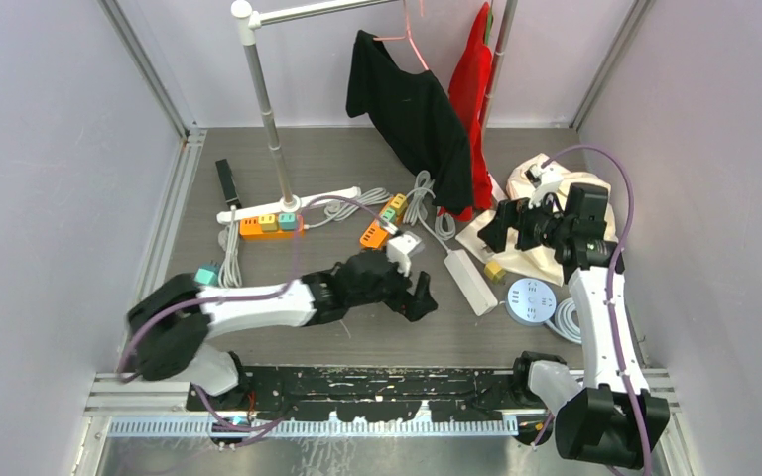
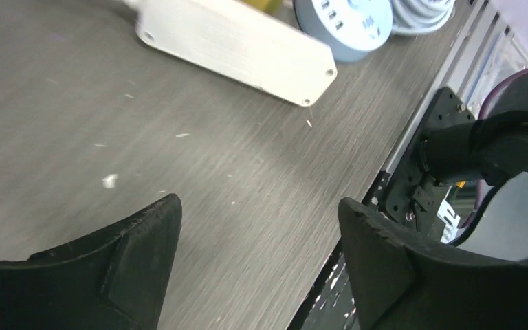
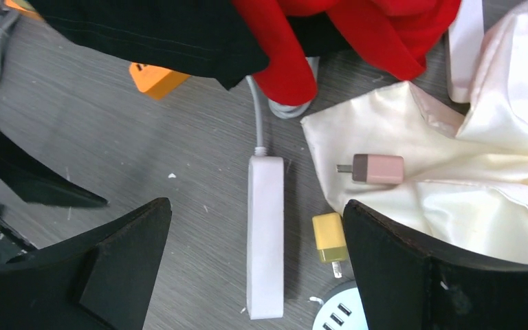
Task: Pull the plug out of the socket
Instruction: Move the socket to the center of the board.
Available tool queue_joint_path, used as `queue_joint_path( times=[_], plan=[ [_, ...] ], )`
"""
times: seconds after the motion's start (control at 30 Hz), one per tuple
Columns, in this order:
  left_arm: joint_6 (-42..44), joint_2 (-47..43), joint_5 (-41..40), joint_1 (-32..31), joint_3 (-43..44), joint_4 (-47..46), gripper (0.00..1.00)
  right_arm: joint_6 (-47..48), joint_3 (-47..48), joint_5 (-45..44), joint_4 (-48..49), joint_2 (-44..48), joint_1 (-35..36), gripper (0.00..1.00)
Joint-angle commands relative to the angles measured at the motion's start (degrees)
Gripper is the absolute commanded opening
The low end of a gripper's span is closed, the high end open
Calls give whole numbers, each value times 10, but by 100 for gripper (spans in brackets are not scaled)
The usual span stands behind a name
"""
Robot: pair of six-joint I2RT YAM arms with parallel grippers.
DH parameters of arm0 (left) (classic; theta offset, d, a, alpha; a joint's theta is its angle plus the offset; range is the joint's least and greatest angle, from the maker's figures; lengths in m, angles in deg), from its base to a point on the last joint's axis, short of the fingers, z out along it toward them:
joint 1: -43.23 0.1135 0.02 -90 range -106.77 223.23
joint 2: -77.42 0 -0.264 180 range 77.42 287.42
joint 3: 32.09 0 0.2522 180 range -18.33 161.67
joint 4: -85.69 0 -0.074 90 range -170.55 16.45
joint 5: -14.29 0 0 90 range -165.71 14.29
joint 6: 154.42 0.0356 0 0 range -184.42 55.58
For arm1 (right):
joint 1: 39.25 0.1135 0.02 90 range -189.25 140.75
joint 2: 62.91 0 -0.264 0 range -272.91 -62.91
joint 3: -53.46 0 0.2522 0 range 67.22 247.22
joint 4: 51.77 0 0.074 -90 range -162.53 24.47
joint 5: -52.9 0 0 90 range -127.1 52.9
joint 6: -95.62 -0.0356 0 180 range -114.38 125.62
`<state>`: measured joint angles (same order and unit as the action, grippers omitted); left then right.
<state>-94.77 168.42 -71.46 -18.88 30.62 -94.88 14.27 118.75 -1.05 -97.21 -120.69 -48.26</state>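
Left gripper (image 2: 258,213) and right gripper (image 3: 256,205) both gape released; one white power strip (image 3: 266,234) lies mid-frame, yellow plug (image 3: 330,237) and pink plug (image 3: 378,168) loose to its right; two orange power strips (image 1: 258,228) upper centre carry seated plugs (image 1: 287,220).

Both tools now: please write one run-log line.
left tool: open, empty | right tool: open, aimed at white strip | yellow plug: loose beside it

worktop (image 3: 144,137): grey, wood-grained
power strip (image 3: 266,234): white
plug (image 3: 329,237): yellow
charger (image 3: 378,168): pink
cloth (image 3: 495,185): cream
shirt (image 3: 144,27): black
jacket (image 3: 357,27): red

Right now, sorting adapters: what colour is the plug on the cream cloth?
The plug is pink; right wrist view.
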Motion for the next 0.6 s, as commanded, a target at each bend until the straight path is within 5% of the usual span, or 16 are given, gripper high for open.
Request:
queue_joint_path(
  times=[0.0, 0.3, 0.43, 0.57],
  plan=[
    [146, -143, -98, 29, -42, 75, 88, 1, 0, 66, 23, 26, -13, 100],
    [186, -236, -95, 163, -45, 196, 98, 36, 41, 216, -17, 20, -22, 100],
    [178, -215, -65, 218, -51, 163, 99, 146, 127, 298, -153, -61, -23, 100],
    [152, -188, -10, 264, -51, 127, 99, 133, 61, 306, -96, -62, -26, 100]
  ],
)
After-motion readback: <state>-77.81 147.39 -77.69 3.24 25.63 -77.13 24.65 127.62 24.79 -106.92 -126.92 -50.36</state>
